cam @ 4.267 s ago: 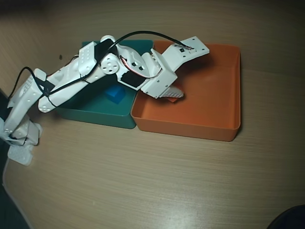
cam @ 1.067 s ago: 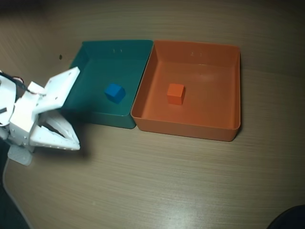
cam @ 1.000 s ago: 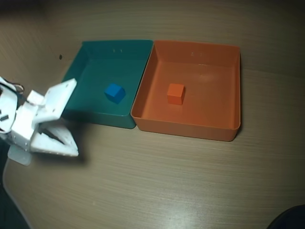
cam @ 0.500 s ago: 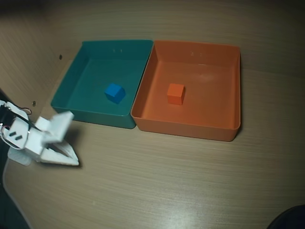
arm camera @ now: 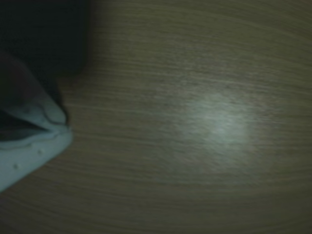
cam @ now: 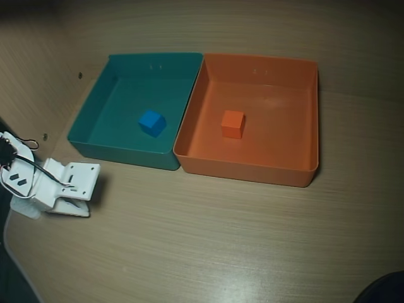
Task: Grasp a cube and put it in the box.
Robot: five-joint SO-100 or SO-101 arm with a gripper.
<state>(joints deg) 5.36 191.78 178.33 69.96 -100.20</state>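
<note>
Cube (cam: 233, 124): inside box (cam: 303, 120), mid-floor, clear of all walls. Teal box (cam: 95, 113) abuts at 9 o'clock, holding blue cube (cam: 152, 122). Gripper (cam: 85, 189): 8 o'clock on bare table (cam: 221, 246); fingers closed.

- The cube (cam: 233, 124) is plain matte orange, a shade deeper than the floor under it.
- The box (cam: 297, 170) is orange all over, walls and floor alike.
- The second box (cam: 120, 153) is teal-green throughout.
- The cube in it (cam: 152, 122) is bright blue.
- The surface (cam: 214, 240) is pale tan with fine wood-grain streaks; the wrist view shows it dim, with a whitish glare patch (arm camera: 219, 124).
- The hand (cam: 79, 189) is white plastic, with black wires (cam: 25, 173) behind it.
</note>
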